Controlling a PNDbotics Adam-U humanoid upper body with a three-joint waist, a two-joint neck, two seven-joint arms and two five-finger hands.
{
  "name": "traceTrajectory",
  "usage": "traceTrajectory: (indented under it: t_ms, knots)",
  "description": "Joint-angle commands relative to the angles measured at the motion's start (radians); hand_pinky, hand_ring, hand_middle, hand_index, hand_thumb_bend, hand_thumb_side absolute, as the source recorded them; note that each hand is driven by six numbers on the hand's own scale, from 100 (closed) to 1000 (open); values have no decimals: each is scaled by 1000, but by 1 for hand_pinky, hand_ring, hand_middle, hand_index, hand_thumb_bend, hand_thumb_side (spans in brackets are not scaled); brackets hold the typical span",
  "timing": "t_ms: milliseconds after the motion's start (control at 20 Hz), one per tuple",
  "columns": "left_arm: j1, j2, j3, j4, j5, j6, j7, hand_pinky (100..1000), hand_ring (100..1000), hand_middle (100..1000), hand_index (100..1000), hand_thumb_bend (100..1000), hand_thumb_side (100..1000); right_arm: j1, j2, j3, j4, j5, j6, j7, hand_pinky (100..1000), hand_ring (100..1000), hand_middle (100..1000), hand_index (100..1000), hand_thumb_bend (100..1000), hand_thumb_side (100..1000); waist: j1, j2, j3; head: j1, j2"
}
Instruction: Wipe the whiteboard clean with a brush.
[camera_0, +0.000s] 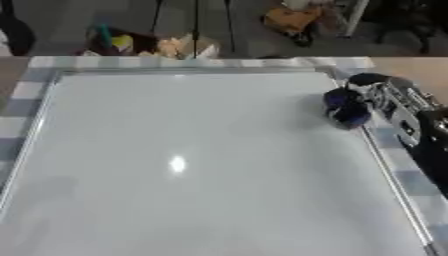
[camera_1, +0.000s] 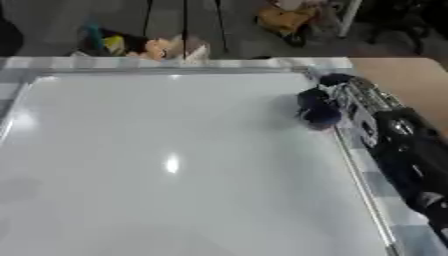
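Brush: a small dark blue brush (camera_0: 346, 107) is seen at the far right side of the whiteboard, just inside the right edge of the frame. It is pressed against the white surface, and a soft shadow is cast on the board beside it.
Right hand: the right hand (camera_0: 385, 97) is brought in from the right side, over the frame. Its fingers are curled round the brush, so the brush is held. How far the fingers are closed is blurred and cannot be told more exactly.
Right arm: the black and silver arm (camera_1: 402, 145) is stretched along the right edge of the board, from the lower right corner up to the hand.
Left hand: it is not shown in either view.
Whiteboard: the big whiteboard (camera_0: 192, 160) is laid flat and most of both views is filled by it. Its surface is seen as white and clean, with no marks that can be made out. A bright spot of light (camera_0: 178, 164) is reflected near the middle.
Frame: a thin silver frame (camera_0: 389, 172) is run round the board.
Cloth: a checked grey and white cloth (camera_0: 416, 182) is spread under the board and is shown past its edges.
Table: a bare brown table top (camera_1: 394, 72) is seen at the far right corner.
Floor behind: some coloured things are left on the floor past the far edge, too blurred to be named.
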Motion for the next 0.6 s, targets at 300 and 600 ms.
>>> traceTrajectory:
  t_ms: [300, 600]
  knots:
    - [-11, 6, 3, -18, 3, 2, 1, 370, 637, 545, 711, 122, 967, -20, -9, 9, -18, 24, -49, 57, 489, 597, 328, 427, 100, 528, 0, -21, 5, -5, -10]
    - [-12, 5, 2, -18, 2, 2, -1, 368, 639, 545, 710, 121, 967, -16, -4, 5, -8, -4, -43, 67, 480, 591, 326, 428, 100, 570, 0, -19, 8, -8, -11]
